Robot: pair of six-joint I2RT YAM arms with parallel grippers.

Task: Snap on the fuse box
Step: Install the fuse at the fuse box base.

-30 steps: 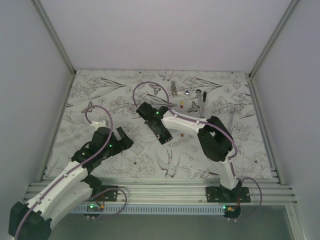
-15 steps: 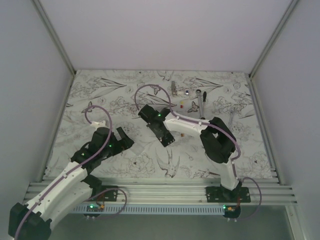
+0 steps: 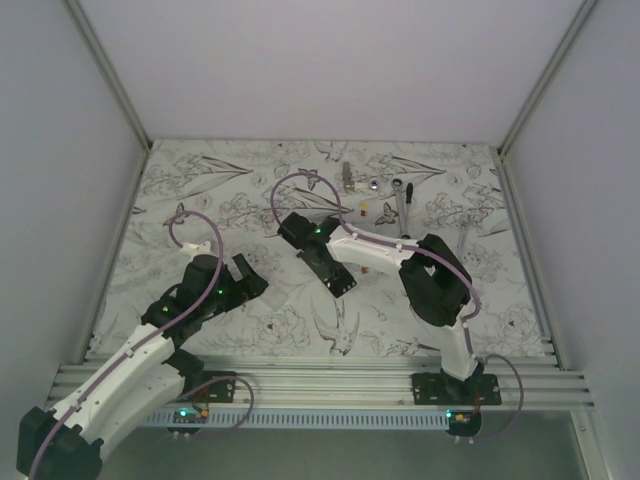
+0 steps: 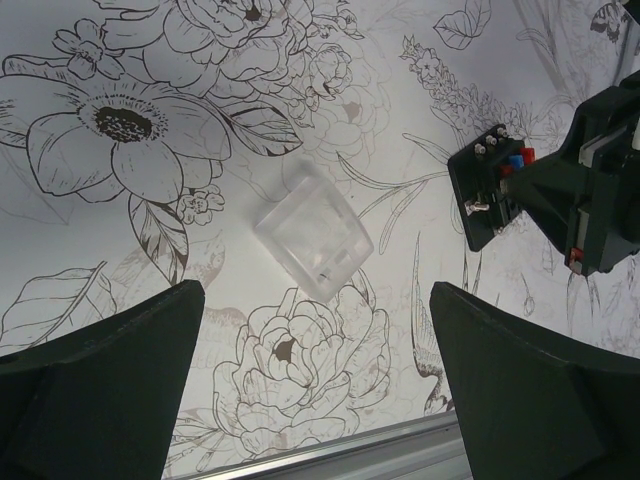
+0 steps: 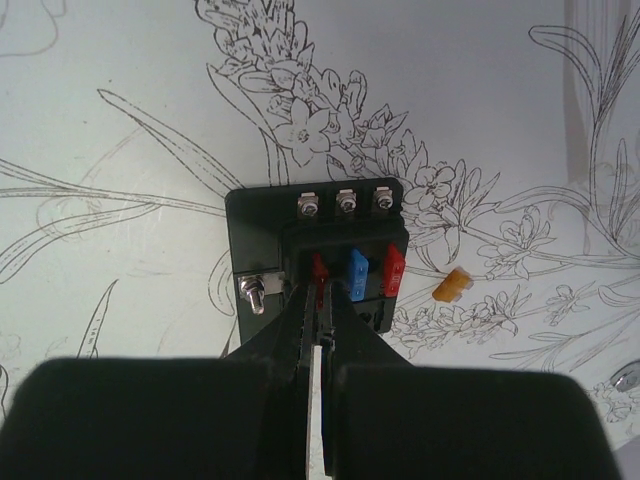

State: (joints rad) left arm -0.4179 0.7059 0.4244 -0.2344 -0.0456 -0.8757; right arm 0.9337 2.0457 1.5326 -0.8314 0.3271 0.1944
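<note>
The fuse box is a black square block lying on the flowered mat, with two red fuses and one blue fuse seated in it and screws along its far edge. My right gripper is shut, its tips pinching at the left red fuse in the box. The same fuse box sits mid-table under the right gripper. In the left wrist view the fuse box is at the right, and a clear plastic cover lies just beyond my open, empty left gripper.
A loose orange fuse lies right of the box. A silver ratchet wrench, small metal parts and tiny coloured fuses sit at the back. A metal rail runs along the near edge.
The right gripper and the fuse box have shifted slightly right and toward the near edge. The left arm has hardly moved and stays open.
</note>
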